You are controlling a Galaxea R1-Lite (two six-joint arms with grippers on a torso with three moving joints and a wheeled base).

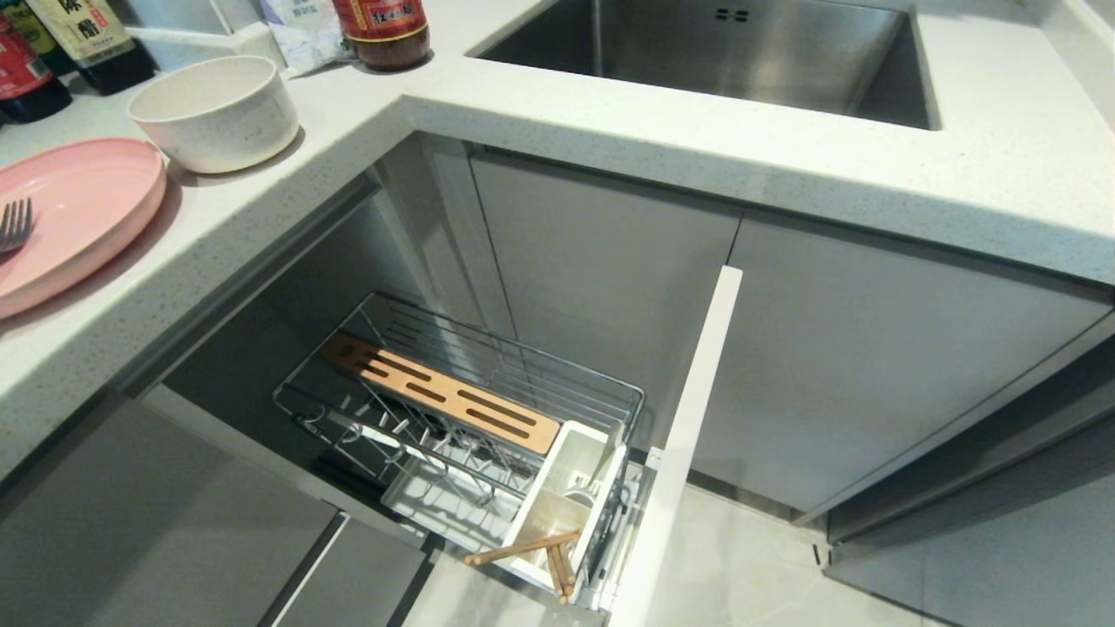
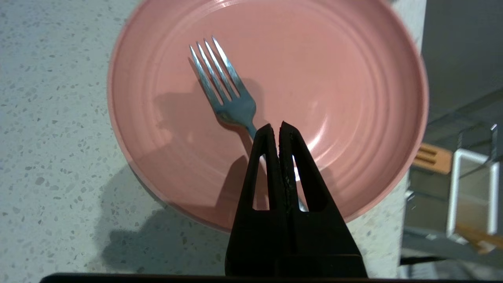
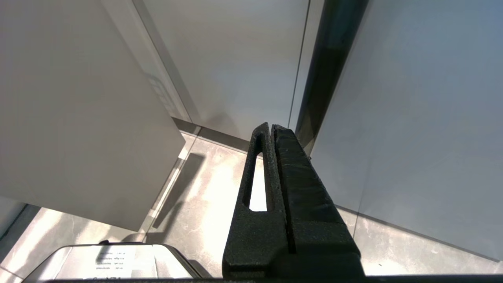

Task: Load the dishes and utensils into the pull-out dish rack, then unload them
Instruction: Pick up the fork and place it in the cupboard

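The pale-pink plate (image 1: 78, 218) (image 2: 334, 78) lies on the counter at the far left, with the silver fork (image 1: 13, 226) (image 2: 224, 86) lying in it. My left gripper (image 2: 275, 126) is shut, its fingertips pressed together on nothing, above the fork's handle. This gripper is outside the head view. The cream speckled bowl (image 1: 218, 113) stands behind the plate. The pull-out dish rack (image 1: 453, 401) is drawn out below the counter. The wooden chopsticks (image 1: 531, 549) lean in its white utensil cup (image 1: 566, 488). My right gripper (image 3: 270, 126) hangs shut and empty over the floor.
Sauce bottles (image 1: 383, 30) (image 1: 52, 52) stand at the counter's back. The steel sink (image 1: 740, 52) is set into the counter at the right. The rack's white panel front (image 1: 688, 435) juts out toward me, and its wooden strip (image 1: 435, 392) runs along the basket.
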